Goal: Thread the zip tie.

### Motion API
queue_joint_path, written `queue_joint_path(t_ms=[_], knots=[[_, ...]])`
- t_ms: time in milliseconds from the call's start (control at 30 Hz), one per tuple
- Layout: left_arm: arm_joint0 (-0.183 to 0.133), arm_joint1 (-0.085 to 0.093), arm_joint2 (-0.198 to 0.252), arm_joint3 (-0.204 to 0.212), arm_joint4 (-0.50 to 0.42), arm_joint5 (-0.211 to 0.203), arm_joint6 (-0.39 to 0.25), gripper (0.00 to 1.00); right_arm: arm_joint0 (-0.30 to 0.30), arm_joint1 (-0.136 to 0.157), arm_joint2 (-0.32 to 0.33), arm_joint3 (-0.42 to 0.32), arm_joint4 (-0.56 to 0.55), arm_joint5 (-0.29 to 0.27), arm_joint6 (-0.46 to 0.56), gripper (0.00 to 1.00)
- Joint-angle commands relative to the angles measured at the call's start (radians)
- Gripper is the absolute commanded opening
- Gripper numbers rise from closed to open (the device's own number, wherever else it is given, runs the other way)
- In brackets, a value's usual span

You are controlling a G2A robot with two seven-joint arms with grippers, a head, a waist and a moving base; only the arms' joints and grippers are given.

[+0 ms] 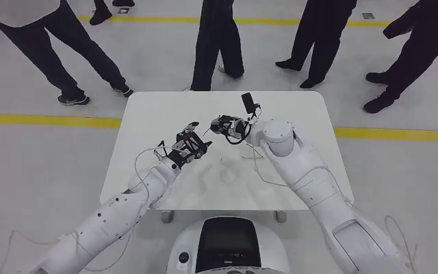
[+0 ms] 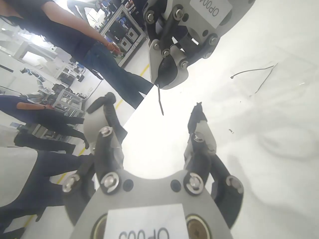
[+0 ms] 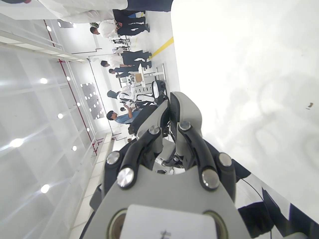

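The white worktop (image 1: 157, 123) has both arms over its middle part, a little toward the far edge. The right hand (image 1: 220, 127) is raised above the surface with its fingers pressed together, clamped on the zip tie (image 2: 160, 100). In the left wrist view a thin dark end of the tie sticks out from between the pads and points toward the left hand (image 2: 152, 123). The left hand faces it, near but not touching, with its fingers spread wide and nothing between them. A second zip tie (image 2: 259, 72), bent, lies flat on the worktop off to the side of both hands.

I judge that the task is at the meeting step: one end is held up and the other hand has taken nothing yet. I cannot tell where the head of the held tie is. The next move calls for a small, exact approach, because the free end is thin and will probably bend if a finger pushes it from the side.

The worktop's edge runs well clear of the held tie, so a tie dropped there would land on the worktop. Toward the robot and to both sides there is bare surface, which gives room to lower or turn the hands.
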Motion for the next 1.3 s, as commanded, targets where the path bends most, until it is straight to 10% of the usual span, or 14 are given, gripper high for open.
queue_joint_path(t_ms=[0, 1267], knots=[[-0.004, 0.003, 0.008, 0.001, 0.0, 0.004, 0.003, 0.42, 0.005, -0.001, -0.002, 0.012, 0.005, 0.0, 0.002, 0.0], [-0.04, 0.041, 0.083, -0.009, 0.0, 0.038, 0.024, 0.16, 0.025, 0.011, -0.046, 0.034, 0.052, 0.0, 0.052, 0.0]])
